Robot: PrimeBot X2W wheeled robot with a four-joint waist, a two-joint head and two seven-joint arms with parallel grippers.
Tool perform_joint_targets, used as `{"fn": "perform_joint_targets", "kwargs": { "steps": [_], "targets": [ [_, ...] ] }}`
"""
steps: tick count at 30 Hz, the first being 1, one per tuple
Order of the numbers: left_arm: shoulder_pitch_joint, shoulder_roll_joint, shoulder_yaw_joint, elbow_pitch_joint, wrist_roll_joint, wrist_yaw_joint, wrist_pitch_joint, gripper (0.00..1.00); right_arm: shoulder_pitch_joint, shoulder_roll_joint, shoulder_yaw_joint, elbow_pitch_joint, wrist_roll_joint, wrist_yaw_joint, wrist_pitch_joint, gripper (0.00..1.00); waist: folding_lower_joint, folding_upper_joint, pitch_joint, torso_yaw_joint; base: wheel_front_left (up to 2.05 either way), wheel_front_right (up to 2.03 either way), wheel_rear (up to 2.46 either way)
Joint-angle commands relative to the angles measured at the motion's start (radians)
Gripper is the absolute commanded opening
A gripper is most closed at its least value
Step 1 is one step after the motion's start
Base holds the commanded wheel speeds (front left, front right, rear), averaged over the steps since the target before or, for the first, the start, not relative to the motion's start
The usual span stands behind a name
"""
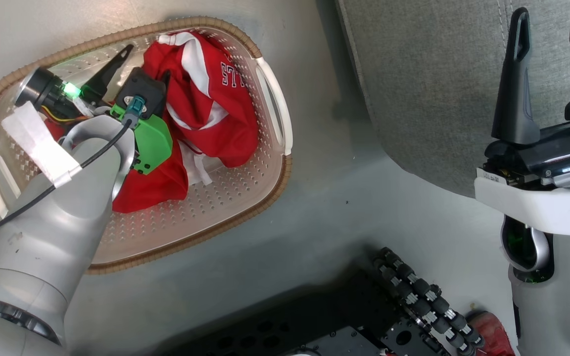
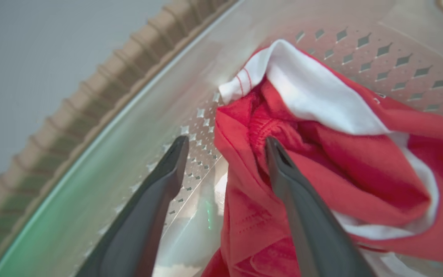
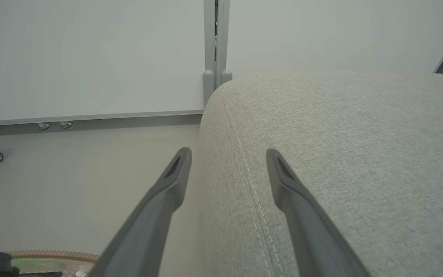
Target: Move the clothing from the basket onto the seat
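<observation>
Inside the basket (image 1: 245, 193), the robot's left gripper (image 2: 226, 143) reaches down among the clothing (image 1: 206, 113), a crumpled heap of red fabric with white stripes and lettering that lies across the middle of the basket floor. The jaws stand spread. In the left wrist view one finger rests over the bare perforated floor near the basket's woven-look rim, and the other lies against a bunched red fold, so the cloth's edge sits between them but is not pinched. The right gripper (image 1: 551, 20), also spread and empty, hovers above the edge of the grey seat (image 1: 438, 89), which stands to the right of the basket across a strip of pale floor. No clothing has left the basket, and the grasp appears to be the step in hand. The danger seems to lie in a shallow bite: only the thin outer fold is between the fingers, and it could slide free on the lift and drop onto the floor beside the basket. The garments look tangled, so one might drag the other halfway over the rim. A fingertip pressed too low could catch a perforation and tug the light basket along.
</observation>
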Motion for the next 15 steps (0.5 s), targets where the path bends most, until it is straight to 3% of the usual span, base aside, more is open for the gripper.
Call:
{"fn": "perform_joint_targets", "kwargs": {
  "steps": [1,7,15],
  "targets": [
    [-0.01,0.015,0.006,-0.01,0.001,0.011,0.0,1.0,-0.004,-0.001,0.001,0.001,0.004,0.0,-0.003,1.0,0.0,0.0,0.003,0.001,0.0,0.0,0.0],
    [-0.002,0.011,0.026,-0.016,-0.017,0.019,0.0,1.0,-0.01,-0.001,0.006,0.0,-0.003,0.0,-0.003,1.0,0.0,0.0,0.012,0.005,0.0,0.0,0.0],
    [0.009,-0.03,0.032,0.066,-0.064,-0.07,0.003,1.0,-0.011,-0.001,0.009,0.0,-0.011,0.0,-0.003,1.0,0.0,0.0,0.017,0.01,0.0,0.0,0.0]
  ]
}}
